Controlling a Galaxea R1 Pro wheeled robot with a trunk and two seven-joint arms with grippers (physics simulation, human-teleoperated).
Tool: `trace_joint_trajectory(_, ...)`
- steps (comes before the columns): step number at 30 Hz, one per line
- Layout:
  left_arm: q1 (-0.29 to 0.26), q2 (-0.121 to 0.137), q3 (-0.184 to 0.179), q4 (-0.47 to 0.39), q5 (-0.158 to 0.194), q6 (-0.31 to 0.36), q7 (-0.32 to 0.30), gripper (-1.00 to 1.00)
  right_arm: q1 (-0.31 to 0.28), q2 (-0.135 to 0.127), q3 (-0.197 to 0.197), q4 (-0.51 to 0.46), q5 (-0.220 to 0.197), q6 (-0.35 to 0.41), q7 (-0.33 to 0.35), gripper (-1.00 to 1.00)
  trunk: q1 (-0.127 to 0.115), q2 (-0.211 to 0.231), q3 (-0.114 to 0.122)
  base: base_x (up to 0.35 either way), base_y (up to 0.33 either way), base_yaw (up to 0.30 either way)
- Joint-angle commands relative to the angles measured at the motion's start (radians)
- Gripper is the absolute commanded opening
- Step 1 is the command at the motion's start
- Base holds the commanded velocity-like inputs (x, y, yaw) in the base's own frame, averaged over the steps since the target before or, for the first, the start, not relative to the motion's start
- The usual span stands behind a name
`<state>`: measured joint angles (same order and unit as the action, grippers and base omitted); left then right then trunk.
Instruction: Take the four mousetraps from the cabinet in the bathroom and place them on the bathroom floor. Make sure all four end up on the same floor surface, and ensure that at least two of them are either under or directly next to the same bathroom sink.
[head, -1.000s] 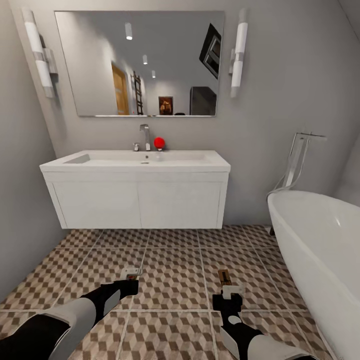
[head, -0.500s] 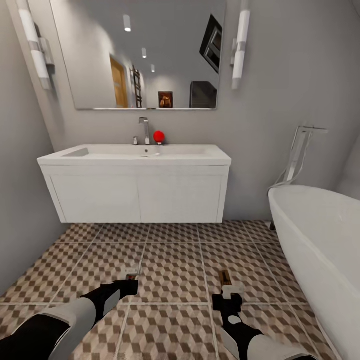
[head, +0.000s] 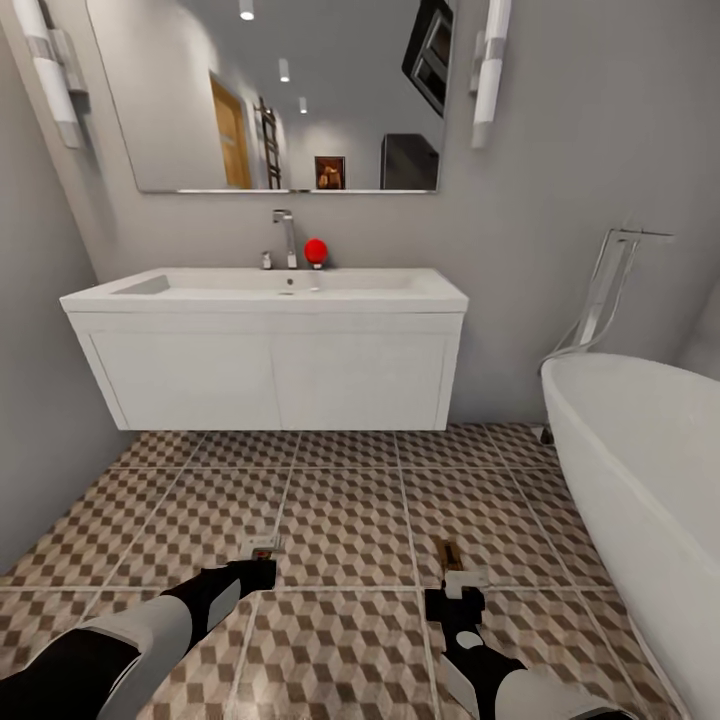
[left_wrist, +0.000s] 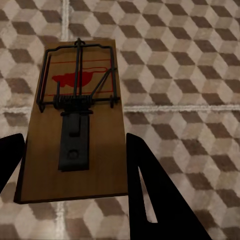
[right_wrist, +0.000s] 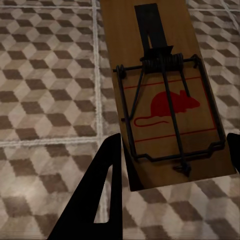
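Observation:
My left gripper (head: 261, 563) is shut on a tan wooden mousetrap (head: 263, 545), held low over the bathroom floor (head: 345, 520). In the left wrist view that mousetrap (left_wrist: 75, 125) lies flat between the two dark fingers (left_wrist: 150, 190), with cube-pattern tiles beneath. My right gripper (head: 455, 582) is shut on a second mousetrap (head: 447, 554). The right wrist view has its board, with the red mouse mark (right_wrist: 165, 95), between the fingers (right_wrist: 105, 190). The white sink (head: 265, 290) tops its vanity straight ahead against the wall. The cabinet is in view.
A white bathtub (head: 640, 470) fills the right side, with a chrome filler pipe (head: 605, 290) behind it. Grey walls close in on the left and behind the vanity (head: 275, 375). A mirror (head: 280, 95) hangs above, and a red ball (head: 316, 250) sits by the tap (head: 287, 235).
The whole view has shifted: the sink and vanity look larger and nearer, so the camera has moved forward. Both arms keep the same pose, each still holding its mousetrap.

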<state>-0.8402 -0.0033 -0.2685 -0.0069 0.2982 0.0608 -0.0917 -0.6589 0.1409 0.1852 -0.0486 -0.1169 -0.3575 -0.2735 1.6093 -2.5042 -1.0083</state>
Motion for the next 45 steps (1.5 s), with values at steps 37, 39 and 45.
trace_joint_trajectory(37, 0.07, -0.007, -0.008, -0.001, 0.004, -0.453, 0.108, -1.0, -0.001, 0.001, 0.019, 0.001, -0.002, 0.003, 0.001, -1.0, 0.005, -0.003, -0.047, 0.0, 0.0, 0.0)
trace_joint_trajectory(39, 0.071, -0.009, -0.008, -0.001, 0.004, -0.455, 0.11, -1.0, -0.001, 0.001, 0.018, 0.001, -0.003, 0.004, 0.0, -1.0, 0.005, -0.003, -0.047, 0.0, 0.0, 0.0)
trace_joint_trajectory(45, 0.072, -0.011, -0.009, 0.0, 0.006, -0.457, 0.112, -1.0, -0.001, 0.004, 0.015, 0.001, 0.021, 0.008, -0.002, -1.0, 0.005, -0.003, -0.047, 0.0, 0.0, 0.0)
